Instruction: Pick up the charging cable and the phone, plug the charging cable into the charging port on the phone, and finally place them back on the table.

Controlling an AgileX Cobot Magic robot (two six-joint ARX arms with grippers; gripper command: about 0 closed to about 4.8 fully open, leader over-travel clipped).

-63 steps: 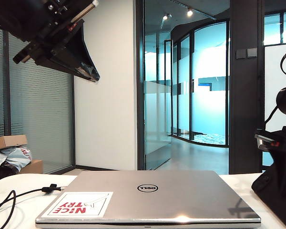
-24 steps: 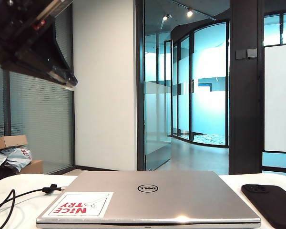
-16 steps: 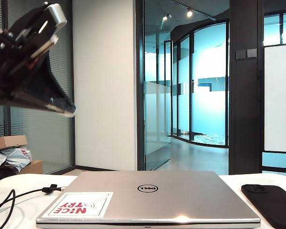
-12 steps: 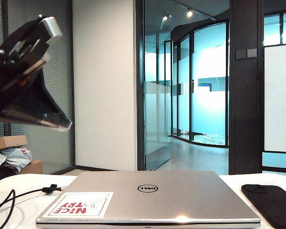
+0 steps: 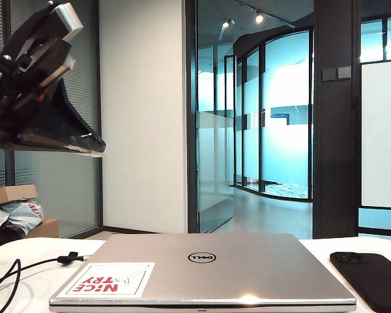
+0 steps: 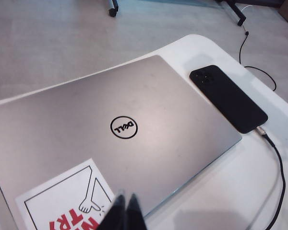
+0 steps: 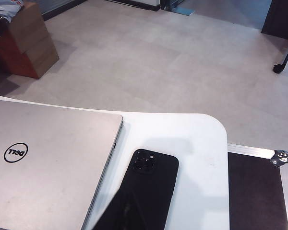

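The left end effector hangs over the silver laptop, its fingers pressed together above the red-lettered sticker. The phone lies on the white table just beside the laptop, the charging cable plugged into its end.

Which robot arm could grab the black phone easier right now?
Probably the right. The right gripper, shut, hangs near the phone; the left gripper, shut too, hangs over the sticker on the laptop, farther away.
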